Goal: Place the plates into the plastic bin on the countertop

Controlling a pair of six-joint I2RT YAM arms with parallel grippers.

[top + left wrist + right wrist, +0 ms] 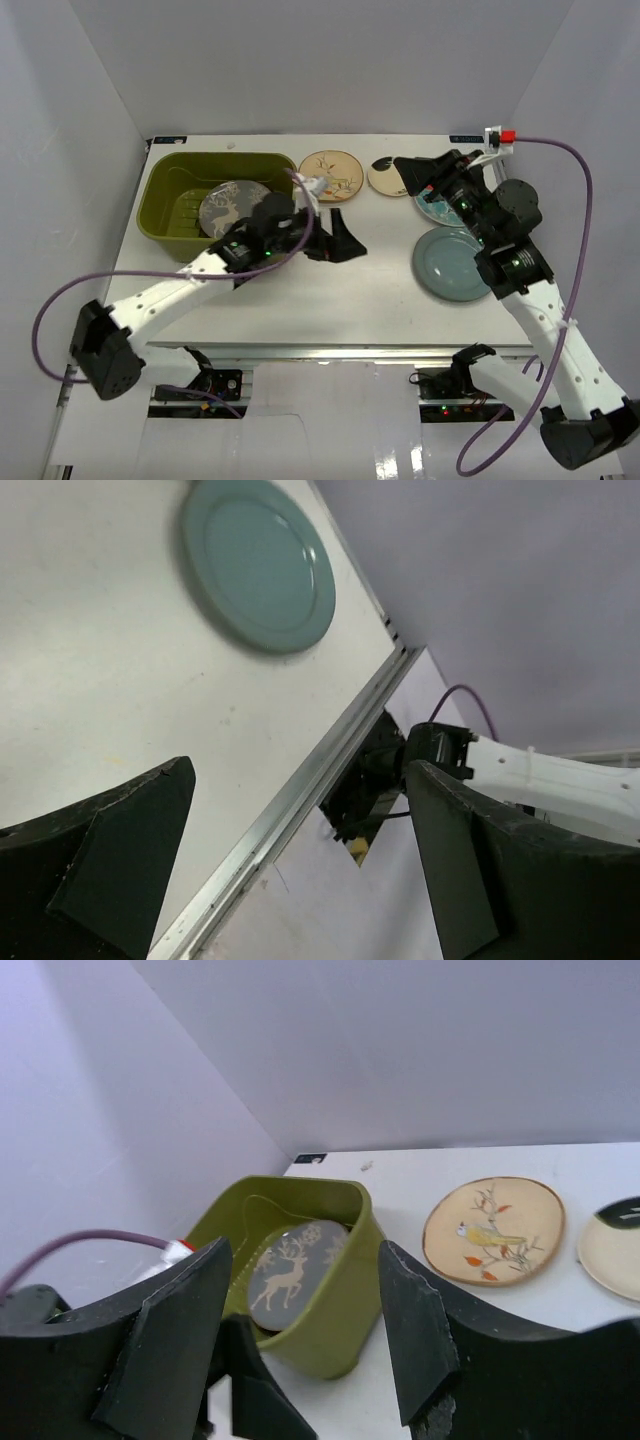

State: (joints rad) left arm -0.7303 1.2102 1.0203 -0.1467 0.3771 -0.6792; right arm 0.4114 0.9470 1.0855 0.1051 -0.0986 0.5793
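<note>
The olive-green bin [160, 185] stands at the back left of the white countertop [330, 295]. The grey deer plate [230, 208] leans inside it; it also shows in the right wrist view [290, 1275] within the bin's wall [345, 1305]. The cream bird plate [330, 175] [493, 1230] and the small cream plate [383, 180] [612, 1245] lie right of the bin. The pale blue plate [452, 263] [258, 565] lies at the right, with the red-teal plate [437, 210] partly under my right arm. My left gripper [345, 240] [300, 830] is open and empty, beside the bin. My right gripper [408, 178] [305, 1330] is open and empty, above the small cream plate.
White walls enclose the countertop on three sides. A metal rail [300, 790] runs along the near edge. My left arm crosses the bin's near right corner. My left gripper's fingers [250, 1390] show low in the right wrist view.
</note>
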